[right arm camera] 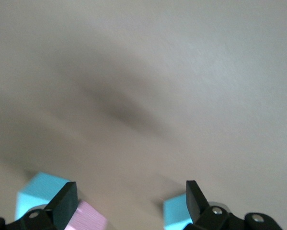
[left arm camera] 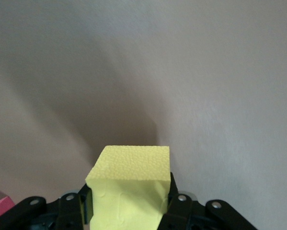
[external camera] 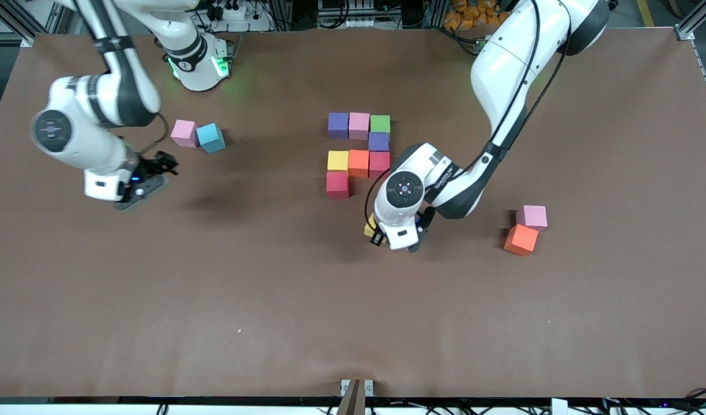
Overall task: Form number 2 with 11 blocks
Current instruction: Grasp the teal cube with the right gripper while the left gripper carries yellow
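Eight cubes form a partial number 2 (external camera: 358, 151) at mid-table: purple (external camera: 338, 125), pink (external camera: 359, 125) and green (external camera: 380, 123) in a row, a purple (external camera: 378, 141) under the green, then yellow (external camera: 338, 160), orange (external camera: 358, 162) and red (external camera: 379, 163), and a red (external camera: 338, 184) under the yellow. My left gripper (external camera: 379, 235) is shut on a yellow cube (external camera: 369, 229) over bare table beside that figure. In the left wrist view the cube (left arm camera: 131, 165) sits between the left gripper's (left arm camera: 131, 191) fingers. My right gripper (external camera: 163, 164) is open and empty, as the right wrist view (right arm camera: 130, 191) shows.
A pink cube (external camera: 184, 133) and a light blue cube (external camera: 211, 138) lie toward the right arm's end, close to the right gripper. They also show in the right wrist view, light blue (right arm camera: 38, 191) and pink (right arm camera: 88, 218). A pink cube (external camera: 531, 217) and an orange cube (external camera: 520, 240) lie toward the left arm's end.
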Motion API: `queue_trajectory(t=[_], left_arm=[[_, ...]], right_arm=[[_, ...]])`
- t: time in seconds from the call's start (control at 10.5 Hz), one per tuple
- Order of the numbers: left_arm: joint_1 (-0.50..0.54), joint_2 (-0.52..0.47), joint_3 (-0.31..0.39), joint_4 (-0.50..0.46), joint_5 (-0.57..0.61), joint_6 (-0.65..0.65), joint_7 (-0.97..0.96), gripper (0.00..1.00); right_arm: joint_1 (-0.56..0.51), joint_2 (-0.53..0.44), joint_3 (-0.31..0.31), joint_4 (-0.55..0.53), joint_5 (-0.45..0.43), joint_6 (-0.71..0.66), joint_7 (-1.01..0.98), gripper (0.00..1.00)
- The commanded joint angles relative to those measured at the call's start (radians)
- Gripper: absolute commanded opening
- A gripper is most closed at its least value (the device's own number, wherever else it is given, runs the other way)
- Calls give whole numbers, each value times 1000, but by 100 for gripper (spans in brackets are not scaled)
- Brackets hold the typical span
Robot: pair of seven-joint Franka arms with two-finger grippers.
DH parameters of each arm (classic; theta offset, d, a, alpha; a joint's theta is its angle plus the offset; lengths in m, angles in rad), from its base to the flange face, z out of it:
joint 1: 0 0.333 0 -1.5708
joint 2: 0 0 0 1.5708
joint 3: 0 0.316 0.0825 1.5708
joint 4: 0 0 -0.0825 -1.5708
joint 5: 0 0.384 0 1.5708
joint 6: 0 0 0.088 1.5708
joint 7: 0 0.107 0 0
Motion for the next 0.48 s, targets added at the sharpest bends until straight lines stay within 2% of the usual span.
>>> queue_trajectory(t=[0.0,0.19,0.38], left_arm=[[-42,-8,18,23,-15,-2,76,31],[-56,1,15,63,-17,-2,87,32],[-71,3,19,82,-15,10,179,32]], right_arm=[[-101,-12,17,-94,-8,90,-165,100],[-182,-9,17,-176,-8,156,-260,100],[-193,-8,17,-186,-21,157,-369,100]])
